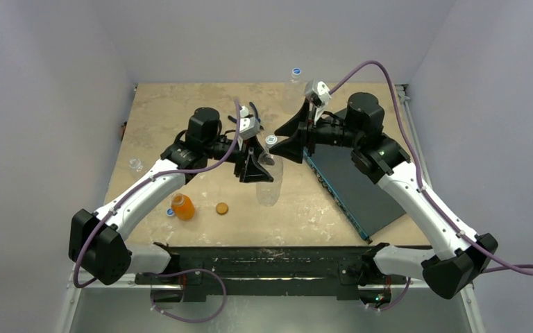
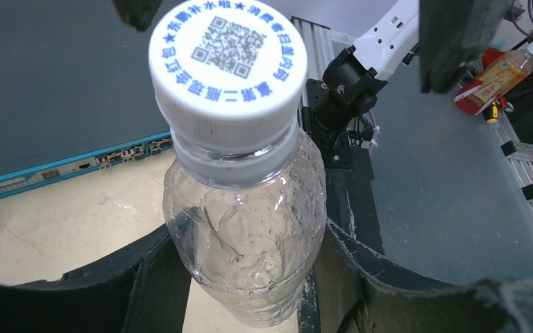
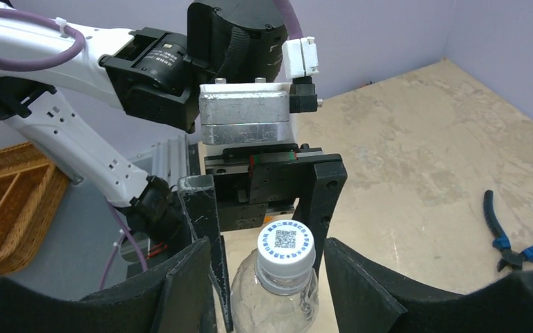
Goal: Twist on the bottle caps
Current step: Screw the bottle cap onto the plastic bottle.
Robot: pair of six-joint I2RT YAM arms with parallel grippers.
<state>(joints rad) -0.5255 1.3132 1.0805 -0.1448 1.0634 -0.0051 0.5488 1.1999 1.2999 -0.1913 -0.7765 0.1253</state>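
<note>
A clear bottle (image 1: 269,189) is held upright in the air over the table's middle, and my left gripper (image 1: 255,166) is shut on its body (image 2: 250,229). A white cap with blue print (image 2: 227,66) sits on its neck. My right gripper (image 3: 269,253) hovers open over the bottle top, one jaw on each side of the cap (image 3: 286,241), with a gap on both sides. A small orange bottle (image 1: 182,207) stands uncapped at the front left, with a flat orange-brown cap (image 1: 222,207) and a blue cap (image 1: 170,212) lying beside it. Another clear capped bottle (image 1: 295,75) stands at the far edge.
A dark flat device with a blue edge (image 1: 347,187) lies right of the held bottle. Blue-handled pliers (image 3: 517,243) lie on the table behind it. A small clear object (image 1: 135,164) rests near the left edge. A wicker basket (image 3: 7,201) sits off the table.
</note>
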